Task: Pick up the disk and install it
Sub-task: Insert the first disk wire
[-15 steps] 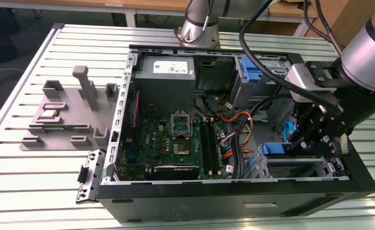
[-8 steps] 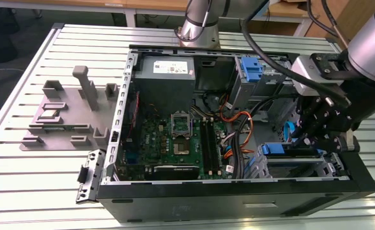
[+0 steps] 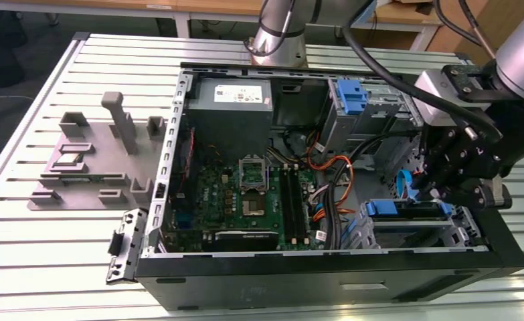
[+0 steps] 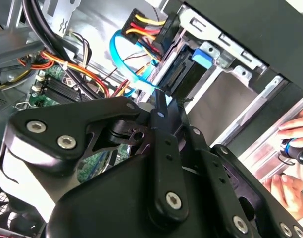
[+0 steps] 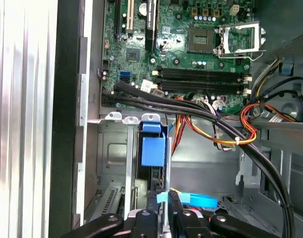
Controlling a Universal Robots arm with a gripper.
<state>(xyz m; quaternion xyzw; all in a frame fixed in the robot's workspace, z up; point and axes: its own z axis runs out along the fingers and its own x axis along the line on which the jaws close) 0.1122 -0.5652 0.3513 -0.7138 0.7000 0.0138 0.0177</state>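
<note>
Open PC case (image 3: pixel 333 267) on the slatted worktop (image 3: pixel 29 221), arm down at the drive cage.
The disk (image 3: pixel 405 208) sits seated in the cage bay, blue carrier (image 5: pixel 153 148) facing up. The pincer (image 5: pixel 164 210) hovers right over its end, beside a blue cable (image 5: pixel 191 201); its fingers look nearly closed, gripping nothing visible.

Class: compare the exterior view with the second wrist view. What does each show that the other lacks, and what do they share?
Exterior view: the grey fixture block beside the computer case. Second wrist view: a person's hand at the case's edge. Shared: the gripper, the blue cable and the disk with its blue carrier.
</note>
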